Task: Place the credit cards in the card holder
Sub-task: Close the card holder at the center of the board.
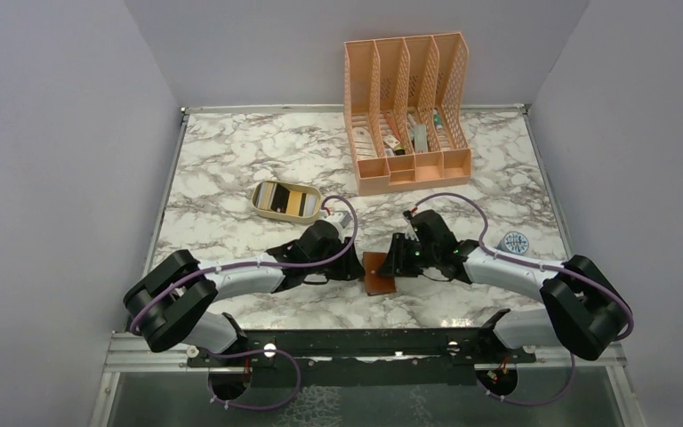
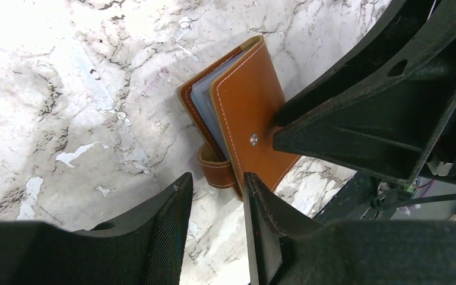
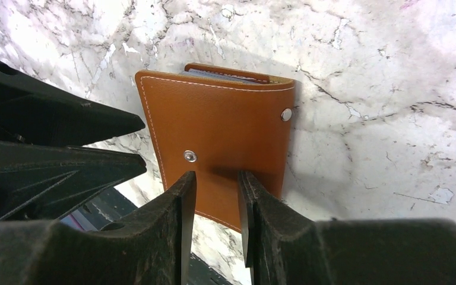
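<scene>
The card holder (image 1: 378,274), a brown leather wallet, lies on the marble table between my two grippers. Its cover is folded over and the snap tab hangs loose. In the left wrist view the holder (image 2: 255,113) shows bluish pockets at its edge. My left gripper (image 2: 217,181) is open and empty, just short of the tab; in the top view the left gripper (image 1: 356,267) is at the holder's left. My right gripper (image 3: 217,177) is open with its tips at the cover (image 3: 225,130); it grips nothing. The credit cards (image 1: 287,200), pale, dark and gold, lie in a beige oval tray.
The beige oval tray (image 1: 262,206) sits behind the left gripper. A tall peach four-slot file organiser (image 1: 409,107) stands at the back. A small round blue-white tub stands to the right. Grey walls enclose the table on three sides.
</scene>
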Robot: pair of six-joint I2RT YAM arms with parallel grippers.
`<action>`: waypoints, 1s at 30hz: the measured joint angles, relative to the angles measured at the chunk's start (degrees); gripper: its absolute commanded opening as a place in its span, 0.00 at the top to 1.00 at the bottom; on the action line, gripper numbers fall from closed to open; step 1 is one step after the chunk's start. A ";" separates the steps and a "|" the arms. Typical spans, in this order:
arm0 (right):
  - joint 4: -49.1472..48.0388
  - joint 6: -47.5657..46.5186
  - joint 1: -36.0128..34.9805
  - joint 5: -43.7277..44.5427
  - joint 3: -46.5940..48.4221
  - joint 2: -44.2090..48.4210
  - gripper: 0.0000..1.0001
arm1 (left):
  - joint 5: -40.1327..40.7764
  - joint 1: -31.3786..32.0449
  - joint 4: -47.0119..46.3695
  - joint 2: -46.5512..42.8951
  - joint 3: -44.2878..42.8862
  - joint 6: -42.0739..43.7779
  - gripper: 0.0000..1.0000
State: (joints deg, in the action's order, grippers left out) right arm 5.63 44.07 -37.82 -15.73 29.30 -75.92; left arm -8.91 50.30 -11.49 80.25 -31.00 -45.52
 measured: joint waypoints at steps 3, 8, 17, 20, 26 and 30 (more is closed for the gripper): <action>0.33 0.00 0.00 0.61 0.00 0.28 0.67 | -0.13 0.00 0.76 0.00 -0.04 0.68 0.60; 1.97 -0.70 0.04 1.42 -0.13 2.29 0.57 | 0.15 0.00 2.86 -0.44 -0.04 0.63 0.59; 7.23 -2.73 0.04 3.50 0.42 9.42 0.51 | 1.18 0.00 4.24 -2.03 -0.04 1.66 0.55; 7.93 -2.84 0.04 3.74 0.42 9.27 0.50 | 0.33 0.00 4.20 -1.95 -0.04 2.62 0.53; 7.93 -2.82 0.04 3.87 0.42 8.41 0.51 | -1.62 0.00 3.78 -1.70 -0.04 3.78 0.50; 7.93 -2.80 0.04 3.89 0.42 8.15 0.51 | -2.56 0.24 3.15 -0.09 -0.04 4.35 0.49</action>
State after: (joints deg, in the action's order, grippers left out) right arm 13.56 41.28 -37.78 -11.84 29.71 -67.77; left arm -11.46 50.54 -8.34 80.16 -31.05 -41.17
